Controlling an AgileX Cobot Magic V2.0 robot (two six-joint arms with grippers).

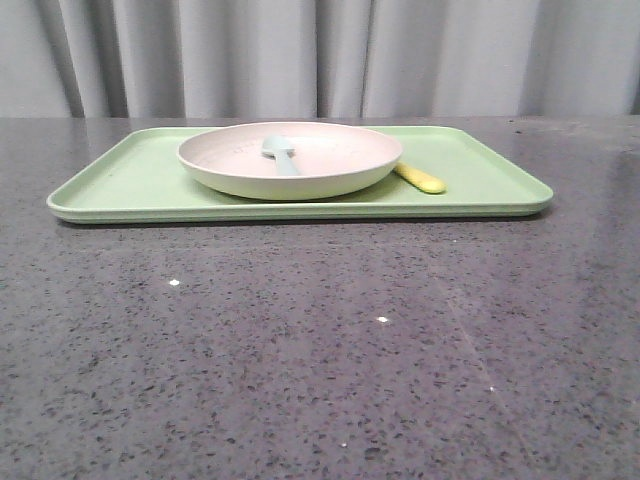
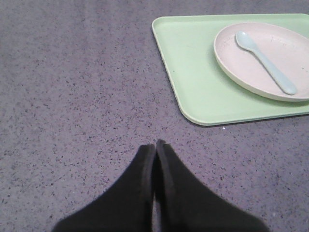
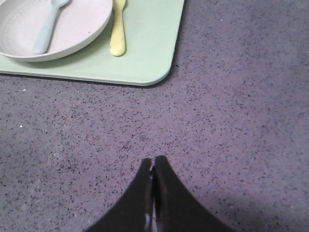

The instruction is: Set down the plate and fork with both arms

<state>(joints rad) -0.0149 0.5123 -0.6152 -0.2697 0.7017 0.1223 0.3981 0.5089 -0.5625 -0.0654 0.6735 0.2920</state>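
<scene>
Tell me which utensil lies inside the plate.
The pale blue spoon lies inside the plate; the yellow fork rests on the green tray beside it.

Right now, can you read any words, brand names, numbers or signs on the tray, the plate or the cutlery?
None can be read.
Plate: plain, no visible print.
Green tray, yellow fork, blue spoon: no visible print.
</scene>
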